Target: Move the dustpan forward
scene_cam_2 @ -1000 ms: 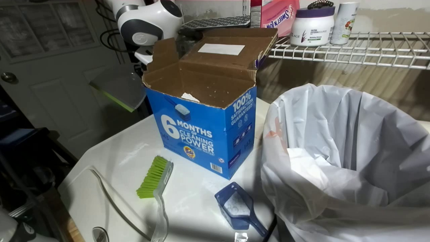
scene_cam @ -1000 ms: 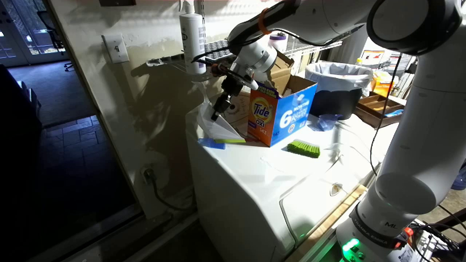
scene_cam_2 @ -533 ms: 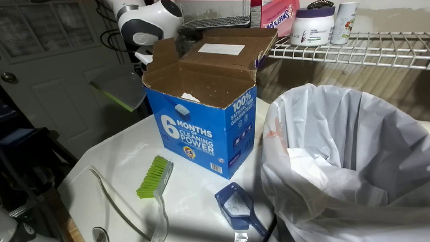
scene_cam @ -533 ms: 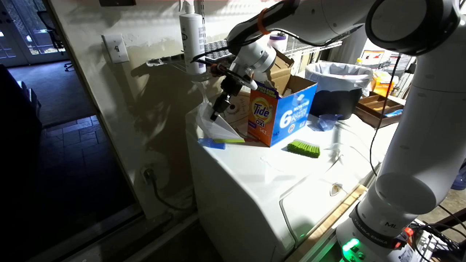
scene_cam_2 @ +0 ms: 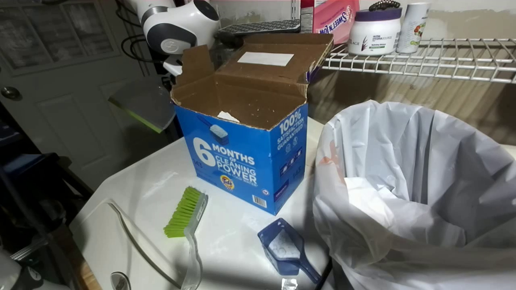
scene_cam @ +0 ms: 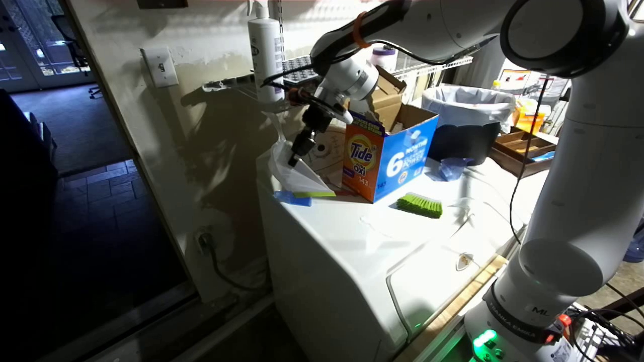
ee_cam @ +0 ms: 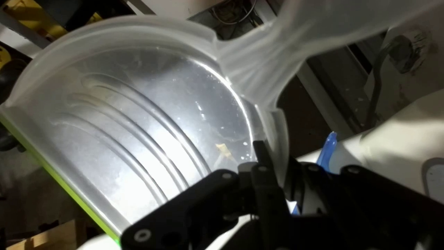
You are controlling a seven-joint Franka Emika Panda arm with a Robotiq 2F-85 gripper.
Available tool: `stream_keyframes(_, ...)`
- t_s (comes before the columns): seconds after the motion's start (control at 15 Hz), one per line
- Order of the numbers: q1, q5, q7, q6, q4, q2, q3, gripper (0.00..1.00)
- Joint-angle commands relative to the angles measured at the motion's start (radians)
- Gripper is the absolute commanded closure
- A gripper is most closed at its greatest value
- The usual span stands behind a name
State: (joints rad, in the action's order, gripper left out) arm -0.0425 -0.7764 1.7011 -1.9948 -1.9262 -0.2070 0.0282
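The dustpan is a translucent whitish pan with a bright green lip. It shows in both exterior views (scene_cam: 301, 180) (scene_cam_2: 143, 100) and fills much of the wrist view (ee_cam: 194, 90). My gripper (scene_cam: 293, 162) is shut on the pan's curved side rim near the handle. In the wrist view the gripper (ee_cam: 275, 158) has one finger inside the pan and one outside. The pan is tilted and held up at the far corner of the white machine, beside the carton. In an exterior view, the carton hides most of my gripper. Small pale and yellowish bits lie in the pan.
The open orange-and-blue carton (scene_cam: 410, 156) (scene_cam_2: 225, 145) stands on the white machine (scene_cam: 342, 231). A green brush (scene_cam: 419, 205), a blue scoop (scene_cam_2: 300, 264) and a blue piece (scene_cam: 293, 198) lie there. A lined bin (scene_cam_2: 403, 217) stands beside the carton. A spray bottle (scene_cam: 266, 55) stands by the wall.
My gripper and the dustpan have shifted slightly left, toward the wall, in an exterior view. The pan has moved slightly right in an exterior view. The grip is unchanged; the other objects have not moved.
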Motion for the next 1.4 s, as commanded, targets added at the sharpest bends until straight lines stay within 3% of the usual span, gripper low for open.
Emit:
stream_keyframes(0.0, 0.0, -0.027, -0.013, 0.018, 0.033, -0.027, 0.002, 0.98)
stream_keyframes(1.33, 0.006, -0.054, -0.008, -0.01, 0.028, -0.03, -0.003, 0.98)
